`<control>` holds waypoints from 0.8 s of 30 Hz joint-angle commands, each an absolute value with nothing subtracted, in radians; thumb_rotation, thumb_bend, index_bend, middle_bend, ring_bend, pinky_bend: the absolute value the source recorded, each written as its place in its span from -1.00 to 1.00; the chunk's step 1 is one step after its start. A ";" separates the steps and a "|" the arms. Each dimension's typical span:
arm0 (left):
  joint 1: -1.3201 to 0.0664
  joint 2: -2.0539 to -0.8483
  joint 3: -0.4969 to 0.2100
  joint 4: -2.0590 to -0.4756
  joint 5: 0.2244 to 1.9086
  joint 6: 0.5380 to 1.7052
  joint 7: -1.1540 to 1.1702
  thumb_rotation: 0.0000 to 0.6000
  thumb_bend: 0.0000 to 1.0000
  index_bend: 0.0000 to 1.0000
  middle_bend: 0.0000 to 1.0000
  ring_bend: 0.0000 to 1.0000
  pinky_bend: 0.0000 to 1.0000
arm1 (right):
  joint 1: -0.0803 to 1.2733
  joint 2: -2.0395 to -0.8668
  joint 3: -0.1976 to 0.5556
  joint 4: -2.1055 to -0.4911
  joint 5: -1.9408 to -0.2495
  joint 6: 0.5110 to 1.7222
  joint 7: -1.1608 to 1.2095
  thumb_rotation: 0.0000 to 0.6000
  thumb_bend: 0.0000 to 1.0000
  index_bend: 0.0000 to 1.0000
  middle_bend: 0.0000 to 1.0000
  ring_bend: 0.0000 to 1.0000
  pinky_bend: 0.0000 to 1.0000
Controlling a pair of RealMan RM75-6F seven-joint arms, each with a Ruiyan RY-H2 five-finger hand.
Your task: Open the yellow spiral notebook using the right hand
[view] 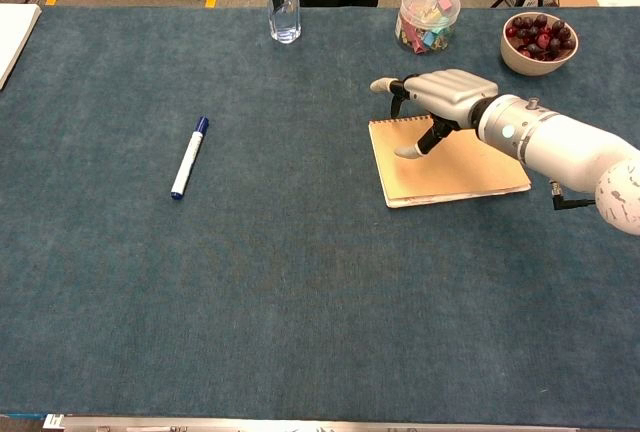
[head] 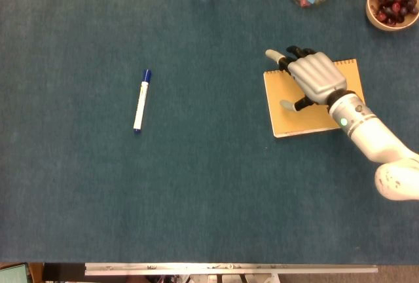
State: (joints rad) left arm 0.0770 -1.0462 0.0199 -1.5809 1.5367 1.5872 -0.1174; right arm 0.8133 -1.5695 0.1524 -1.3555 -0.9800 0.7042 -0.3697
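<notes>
I see my right hand hovering palm-down over the far spiral edge of the closed yellow spiral-bound paper notebook, fingers spread and holding nothing. The notebook lies flat on the blue felt-covered table, at about 3 o'clock from the blue-capped white marker.

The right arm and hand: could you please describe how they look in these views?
The right hand has a ribbed silver-grey back, black finger segments and pale grey fingertips. The wrist is a metallic grey cylinder with a small green light; behind it the arm is smooth glossy white, with a thin black cable at its underside. The left arm is not in view.
</notes>
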 commanded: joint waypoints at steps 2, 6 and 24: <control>0.076 -1.045 0.019 -1.582 1.535 1.586 -0.116 1.00 -0.03 -0.84 -0.79 -0.96 -0.88 | 0.830 -1.586 0.157 -1.331 -0.963 0.697 -0.365 0.55 -0.50 -1.00 -0.40 -0.82 -0.63; 0.076 -1.045 0.019 -1.583 1.533 1.583 -0.114 1.00 -0.03 -0.84 -0.79 -0.96 -0.89 | 0.844 -1.599 0.155 -1.306 -0.943 0.686 -0.364 0.55 -0.50 -1.00 -0.41 -0.82 -0.63; 0.079 -1.047 0.020 -1.579 1.531 1.586 -0.117 1.00 -0.03 -0.84 -0.79 -0.96 -0.88 | 0.860 -1.554 0.113 -1.386 -0.963 0.644 -0.313 0.48 -0.50 -1.00 -0.40 -0.82 -0.64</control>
State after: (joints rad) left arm 0.0794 -1.0472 0.0201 -1.5791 1.5313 1.5859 -0.1170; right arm 0.8644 -1.5707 0.1242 -1.3644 -0.9497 0.6465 -0.3212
